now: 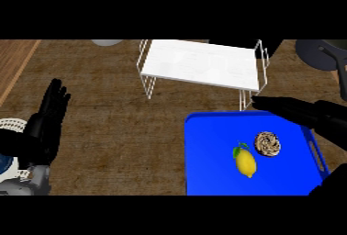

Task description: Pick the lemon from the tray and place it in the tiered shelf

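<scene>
Right hand (288, 110) of mine reaches in from three o'clock, fingers straight and pressed together, holding nothing, over the far edge of the blue tray (210, 174); I judge it is placed there to come down on the fruit. From its fingertips the lemon (245, 161) lies toward six o'clock, apart from them, on the tray beside a round brown pastry (267, 143). At twelve o'clock stands the white tiered shelf (200, 68), my target. At nine o'clock my left hand (46, 120) rests open, fingers up.
</scene>
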`<state>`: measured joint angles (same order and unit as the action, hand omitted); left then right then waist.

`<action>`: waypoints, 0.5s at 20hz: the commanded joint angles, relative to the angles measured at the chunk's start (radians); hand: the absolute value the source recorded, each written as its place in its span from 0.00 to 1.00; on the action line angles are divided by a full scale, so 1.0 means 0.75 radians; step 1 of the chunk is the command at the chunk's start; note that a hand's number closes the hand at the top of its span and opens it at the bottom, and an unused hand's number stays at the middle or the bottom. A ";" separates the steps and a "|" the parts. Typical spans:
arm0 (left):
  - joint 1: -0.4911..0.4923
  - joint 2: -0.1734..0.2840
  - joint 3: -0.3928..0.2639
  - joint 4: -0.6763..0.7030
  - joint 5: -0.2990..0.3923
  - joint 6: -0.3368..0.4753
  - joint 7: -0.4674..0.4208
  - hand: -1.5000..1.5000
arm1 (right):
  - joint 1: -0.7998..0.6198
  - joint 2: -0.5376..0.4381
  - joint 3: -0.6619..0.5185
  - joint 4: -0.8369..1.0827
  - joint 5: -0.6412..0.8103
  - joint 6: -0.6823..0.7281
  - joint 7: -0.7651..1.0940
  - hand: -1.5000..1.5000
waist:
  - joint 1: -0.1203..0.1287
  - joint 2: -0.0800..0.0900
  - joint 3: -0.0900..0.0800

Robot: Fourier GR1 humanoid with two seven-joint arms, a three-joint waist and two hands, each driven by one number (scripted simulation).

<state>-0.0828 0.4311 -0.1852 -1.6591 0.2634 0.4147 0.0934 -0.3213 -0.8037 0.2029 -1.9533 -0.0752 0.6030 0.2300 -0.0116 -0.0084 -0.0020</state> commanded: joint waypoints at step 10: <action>-0.013 -0.038 0.065 0.045 0.002 -0.079 -0.003 0.50 | 0.022 0.225 0.451 -0.120 0.700 -0.092 0.409 0.00 | 0.025 0.013 0.002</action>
<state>-0.0784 0.4079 -0.1663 -1.6608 0.2399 0.3920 0.0951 -0.2821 -0.6918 0.4446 -2.0736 0.3002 0.5462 0.4801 0.0021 -0.0016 -0.0006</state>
